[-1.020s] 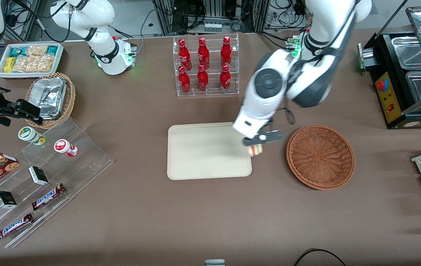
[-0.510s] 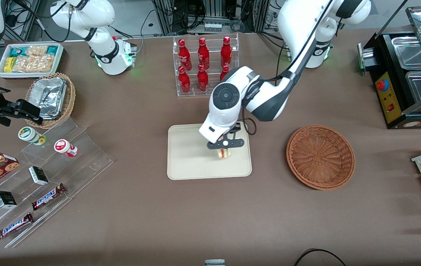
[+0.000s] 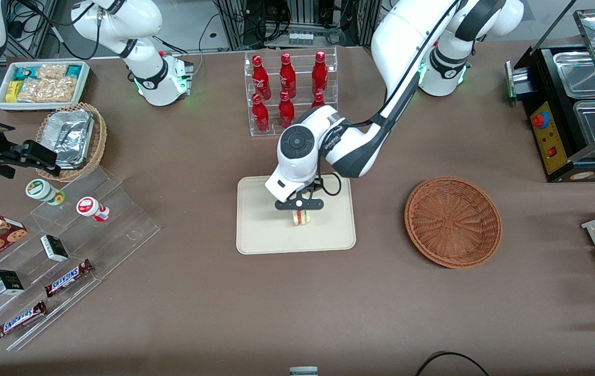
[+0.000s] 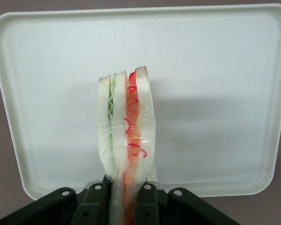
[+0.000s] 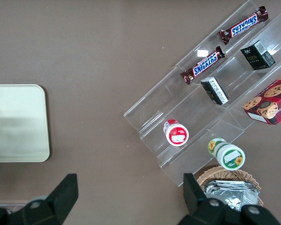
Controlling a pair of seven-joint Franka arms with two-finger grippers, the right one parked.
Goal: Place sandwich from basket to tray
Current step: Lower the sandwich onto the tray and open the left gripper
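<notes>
Carried on from the tray's (image 3: 255, 230) rim nearest the basket (image 3: 453, 222) to above the tray's middle: gripper (image 3: 299, 204) and sandwich (image 3: 301, 218) together. Basket empty now, well apart toward the working arm's end of the table.

Clamped on the sandwich, both fingers pressing the bread from either side, as the wrist view makes plain. Held on edge, cut face toward the wrist camera, hanging above the tray (image 4: 215, 70); whether touching the surface or just above, cannot tell, though the soft shadow on the tray suggests a small gap.

Step in hand, by the look of it: the transfer nearly done, the set-down about to begin. Next move probably calls for lowering straight down until the bread rests on the tray, then opening the fingers and lifting clear without dragging the wedge along. Risk of toppling on release, standing on a narrow edge as it does; no harm to the task if so, with plenty of tray on all sides.

Sandwich (image 4: 126, 140) itself: three pale bread slices, a green crinkled layer between one pair, red-orange filling between the other, glossy as if wrapped in clear film. Pinched narrower at the fingers (image 4: 96, 201), so evidently soft and easily squashed.
</notes>
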